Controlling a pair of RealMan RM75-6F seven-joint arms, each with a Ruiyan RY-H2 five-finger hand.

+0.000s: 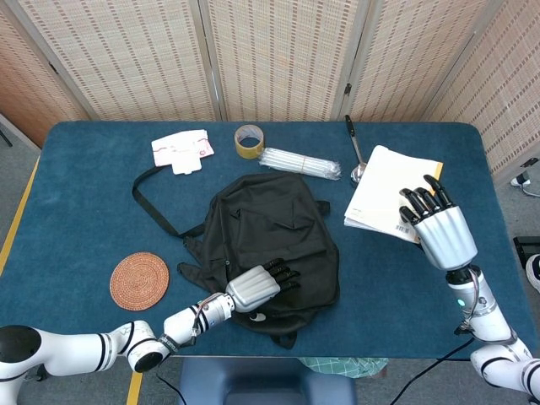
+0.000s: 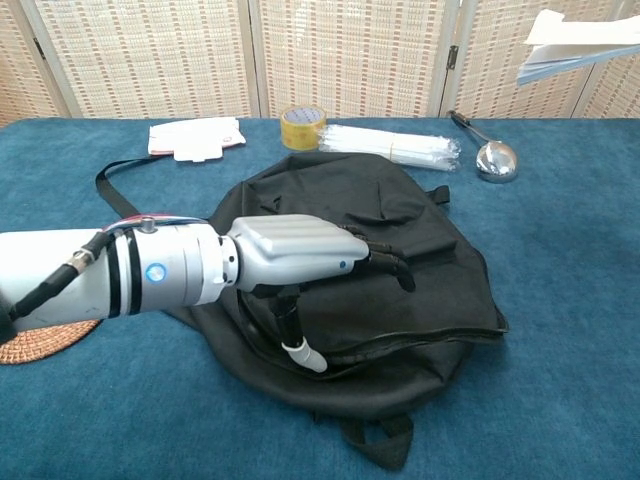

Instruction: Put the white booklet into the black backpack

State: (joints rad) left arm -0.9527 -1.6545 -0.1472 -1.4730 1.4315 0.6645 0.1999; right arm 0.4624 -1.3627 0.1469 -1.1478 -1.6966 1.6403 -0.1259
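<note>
The black backpack (image 1: 270, 236) lies flat in the middle of the blue table, its zip seam running along the near side (image 2: 400, 340). My left hand (image 1: 257, 287) lies on its near lower part with the fingers stretched over the fabric (image 2: 300, 250) and the thumb pointing down at the seam; it holds nothing. The white booklet (image 1: 384, 190) is held off the table at the right by my right hand (image 1: 443, 232), whose fingers lie on its near edge. In the chest view only the booklet's raised edge (image 2: 585, 45) shows, at the top right.
Behind the backpack lie a yellow tape roll (image 1: 248, 140), a clear bundle of white sticks (image 1: 299, 163), a metal spoon (image 2: 497, 160) and a white packet (image 1: 180, 149). A woven coaster (image 1: 139, 280) sits at the near left. A black strap (image 1: 152, 198) loops out to the left.
</note>
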